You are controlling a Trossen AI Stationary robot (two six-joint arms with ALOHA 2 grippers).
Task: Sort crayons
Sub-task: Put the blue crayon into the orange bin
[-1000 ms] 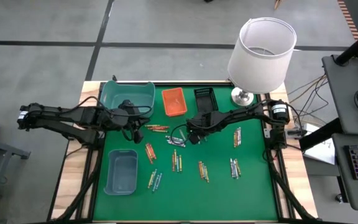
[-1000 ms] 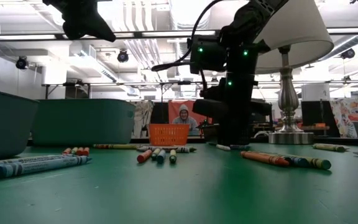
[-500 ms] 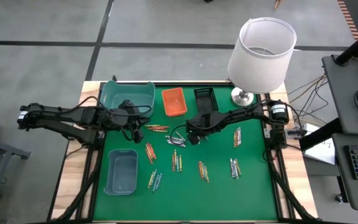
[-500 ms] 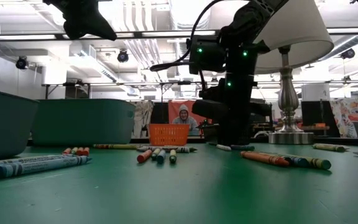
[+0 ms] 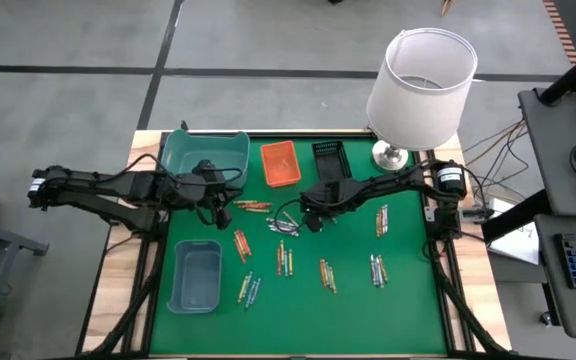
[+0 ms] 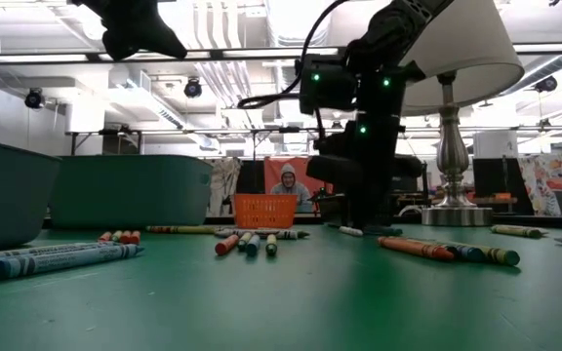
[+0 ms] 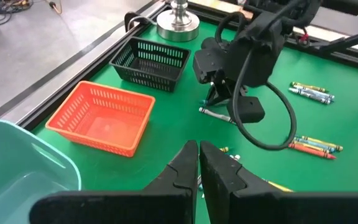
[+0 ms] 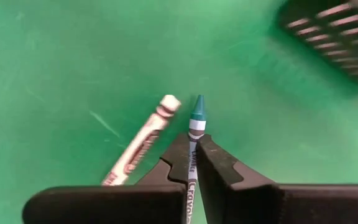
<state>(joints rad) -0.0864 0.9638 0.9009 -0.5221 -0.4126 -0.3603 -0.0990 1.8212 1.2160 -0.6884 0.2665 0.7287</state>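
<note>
Green mat [image 5: 408, 300]: R end effector [image 8: 192, 148] grips teal crayon [image 8: 195, 118].

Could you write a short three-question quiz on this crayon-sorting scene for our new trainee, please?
1. True or false: the right end effector is shut on a teal crayon.
2. Which tray stands between the large teal bin and the black basket? A) a small teal tray B) the orange basket C) none
3. Fill in: beside the gripped crayon lies a ____ crayon on the green mat.

Key:
1. True; its fingers pinch the crayon, tip pointing away from the wrist.
2. B.
3. White. The left end effector hangs shut and empty near the large teal bin.
</note>
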